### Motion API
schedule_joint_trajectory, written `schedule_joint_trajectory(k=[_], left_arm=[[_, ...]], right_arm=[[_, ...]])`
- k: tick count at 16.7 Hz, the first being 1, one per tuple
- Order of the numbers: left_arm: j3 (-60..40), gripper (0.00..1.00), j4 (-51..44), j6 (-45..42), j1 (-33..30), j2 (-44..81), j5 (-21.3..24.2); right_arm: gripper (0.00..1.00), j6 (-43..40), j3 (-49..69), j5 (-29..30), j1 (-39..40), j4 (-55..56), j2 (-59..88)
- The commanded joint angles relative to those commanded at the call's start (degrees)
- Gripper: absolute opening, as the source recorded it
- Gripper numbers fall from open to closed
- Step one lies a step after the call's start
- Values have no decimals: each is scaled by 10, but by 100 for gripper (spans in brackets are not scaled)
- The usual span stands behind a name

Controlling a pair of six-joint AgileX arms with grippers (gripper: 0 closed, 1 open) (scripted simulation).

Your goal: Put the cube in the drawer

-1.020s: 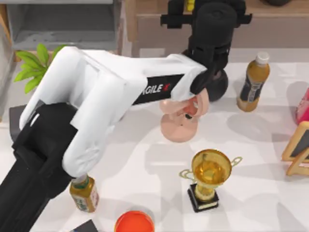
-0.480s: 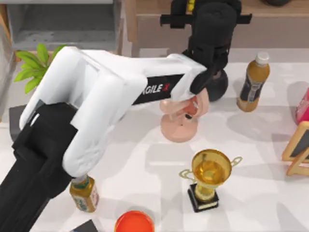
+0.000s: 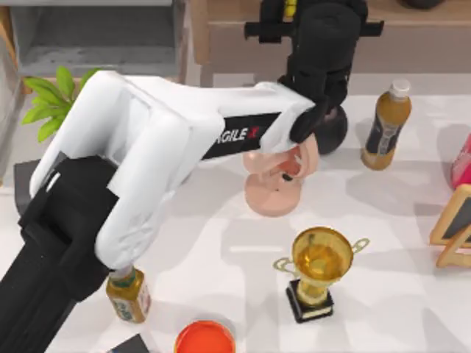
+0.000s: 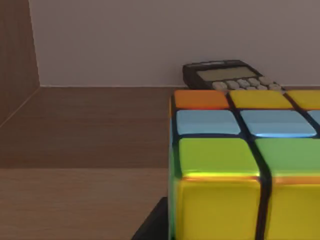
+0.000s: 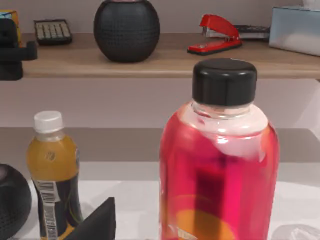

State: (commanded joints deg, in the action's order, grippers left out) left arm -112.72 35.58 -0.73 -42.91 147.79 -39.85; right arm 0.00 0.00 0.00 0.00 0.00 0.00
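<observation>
The cube (image 4: 240, 165), with yellow, green, blue and orange tiles in a black grid, rests on the brown wooden shelf (image 4: 90, 125). From above, a yellow sliver of the cube (image 3: 291, 6) peeks out at the tip of my left gripper (image 3: 288, 13), which reaches over the shelf (image 3: 412, 26) at the back centre. The right wrist view catches the left gripper (image 5: 11, 50) at the shelf edge, with the cube (image 5: 7, 15) above it. The drawer (image 3: 96, 33) stands open at the back left, grey inside. My right arm is parked off the table's right side.
A calculator (image 4: 227, 75) lies behind the cube. A dark speaker (image 5: 126, 30) and a red stapler (image 5: 215, 35) share the shelf. On the table stand a tea bottle (image 3: 386, 125), a red bottle (image 5: 220, 165), a trophy (image 3: 318, 268), a pink ear model (image 3: 280, 184) and a plant (image 3: 48, 99).
My left gripper has edged slightly farther onto the shelf toward the cube, then held still. Nothing else has moved.
</observation>
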Motion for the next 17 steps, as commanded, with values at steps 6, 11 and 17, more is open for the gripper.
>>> schedule_joint_trajectory(k=[6,11,17], left_arm=[[28,0,12,-10,-16,-31,6],[60,0,-1,-3,-21,-49,-1],[57,0,3,-2,-16,-52,-14]], right_arm=[[100,0,0,0,0,0,0],[100,0,0,0,0,0,0],[100,0,0,0,0,0,0]])
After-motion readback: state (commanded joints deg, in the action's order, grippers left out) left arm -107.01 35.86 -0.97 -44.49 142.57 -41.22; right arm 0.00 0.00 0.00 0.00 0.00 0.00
